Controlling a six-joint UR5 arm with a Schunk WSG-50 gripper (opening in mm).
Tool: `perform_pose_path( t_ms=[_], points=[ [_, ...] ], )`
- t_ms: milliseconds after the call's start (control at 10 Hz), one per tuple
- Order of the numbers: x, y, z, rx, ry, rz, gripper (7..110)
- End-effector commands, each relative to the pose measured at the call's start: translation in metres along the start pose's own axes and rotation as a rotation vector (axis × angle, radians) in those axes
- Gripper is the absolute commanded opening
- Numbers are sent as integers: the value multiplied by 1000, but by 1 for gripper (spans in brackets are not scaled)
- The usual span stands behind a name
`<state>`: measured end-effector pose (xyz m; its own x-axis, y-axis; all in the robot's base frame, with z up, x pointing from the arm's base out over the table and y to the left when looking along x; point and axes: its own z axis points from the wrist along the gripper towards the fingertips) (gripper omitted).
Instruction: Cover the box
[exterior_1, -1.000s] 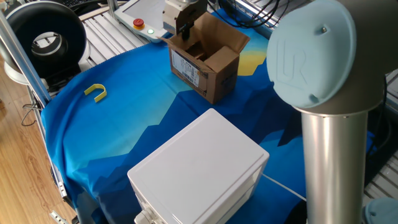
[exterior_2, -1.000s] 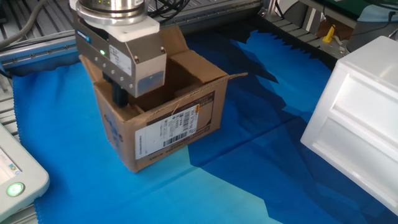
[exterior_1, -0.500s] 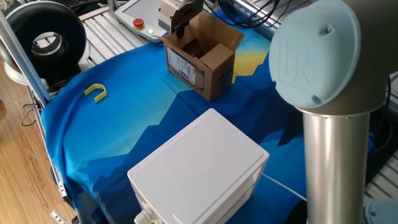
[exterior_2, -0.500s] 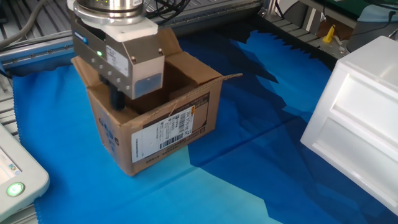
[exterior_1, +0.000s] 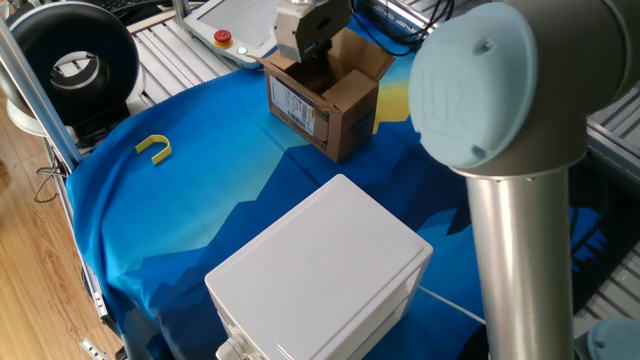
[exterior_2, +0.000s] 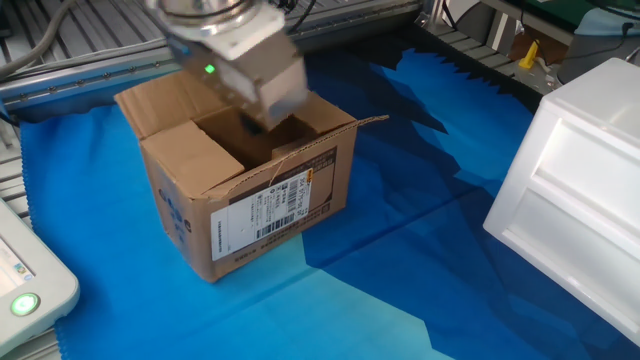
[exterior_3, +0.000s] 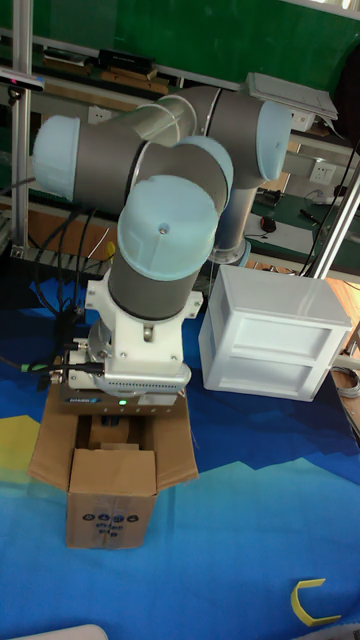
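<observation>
Your box (exterior_2: 255, 205) sits on the blue cloth (exterior_2: 400, 260), left of the middle in the other fixed view and near the top middle in one fixed view (exterior_1: 325, 100). It is small and brown, and its top is open. One flap on the left is folded partly in over the hole, and the other flaps stick up or out. A white label with black bars (exterior_2: 265, 210) is on the side that faces you. The gripper (exterior_2: 262, 118) hangs right over the open top, and its tips dip down inside the box. It looks blurry there, so you cannot tell how wide the fingers are or if they hold anything. In the tall fixed view the gripper (exterior_3: 118, 425) is hidden low behind its gray body with a green light, just above the box (exterior_3: 112, 490). To the right of the box, well apart, stands a big white plastic box (exterior_2: 580, 190). In one fixed view a little yellow curved piece (exterior_1: 154, 148) lies on the cloth at the left. A gray pad with a red button (exterior_1: 222, 38) is at the top, behind the box.
</observation>
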<state>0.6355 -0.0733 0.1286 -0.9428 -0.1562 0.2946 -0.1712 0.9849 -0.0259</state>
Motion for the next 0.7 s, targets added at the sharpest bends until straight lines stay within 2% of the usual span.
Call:
perform_pose_path(
  t_ms=[0, 100, 300, 600],
  points=[
    [34, 14, -22, -51, 74, 7, 7],
    [35, 16, -30, -56, 56, 18, 7],
    [29, 14, -51, -47, -23, 33, 7],
    [-5, -4, -72, -51, -233, 38, 7]
  ],
)
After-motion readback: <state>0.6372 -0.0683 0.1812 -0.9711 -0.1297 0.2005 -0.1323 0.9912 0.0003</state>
